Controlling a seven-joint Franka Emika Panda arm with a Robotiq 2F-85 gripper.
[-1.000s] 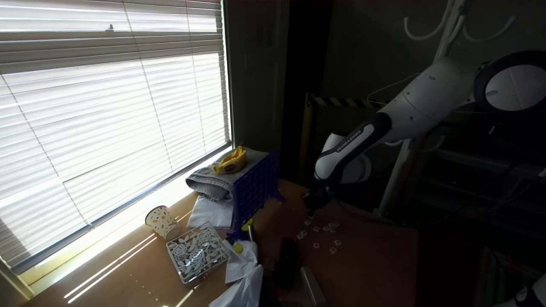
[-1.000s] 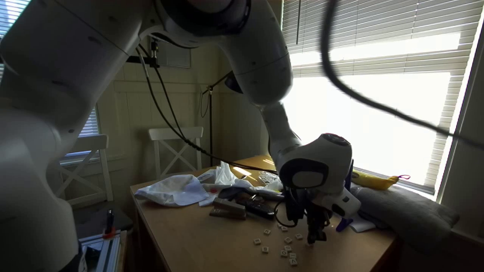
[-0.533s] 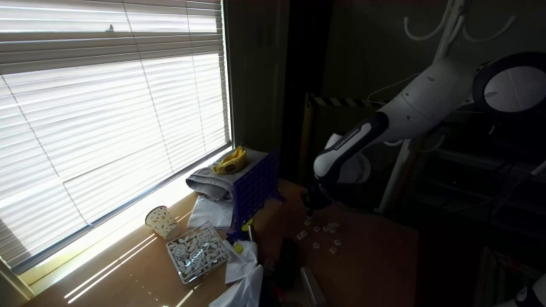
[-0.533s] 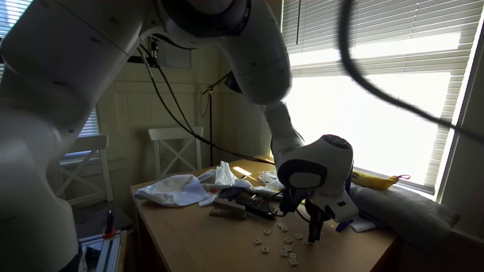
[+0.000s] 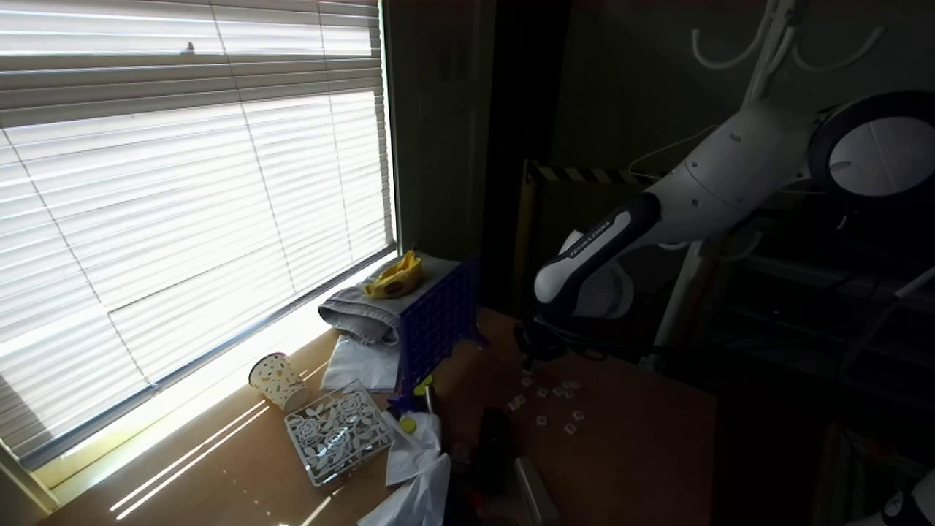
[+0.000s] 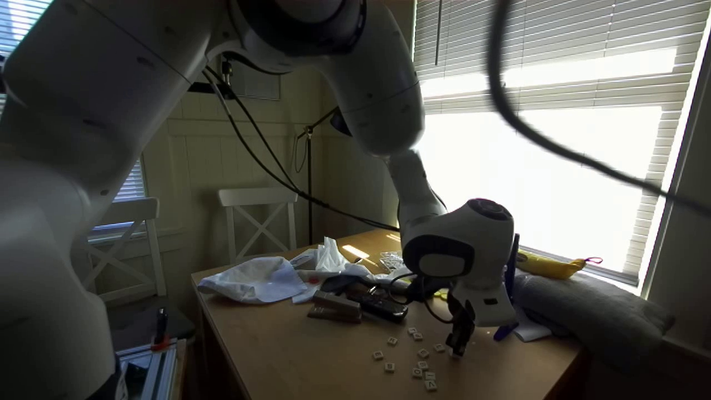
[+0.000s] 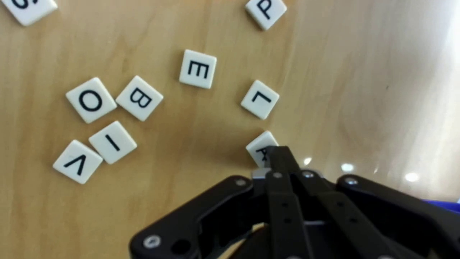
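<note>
Viewing the work at the tile marked A [image 7: 258,146], we judge it under way but unfinished: the gripper [image 6: 457,349] stands low over that tile, which lies on the wooden table [image 7: 72,223] with its letter partly covered. We see the tile marked L [image 7: 260,100] just beside it and the tile marked E [image 7: 198,69] nearby. Farther off, the tile marked O [image 7: 91,100] and the tile marked B [image 7: 139,98] meet at their corners, and the tile marked I [image 7: 113,142] lies beside the tile marked V [image 7: 78,162]; how much is left we cannot tell. We find the fingers [image 7: 282,158] together, with no clear gap at their tips and nothing visibly clamped between them. In the wrist view they overlap the edge of the tile marked A; whether they press on it, we cannot tell.
</note>
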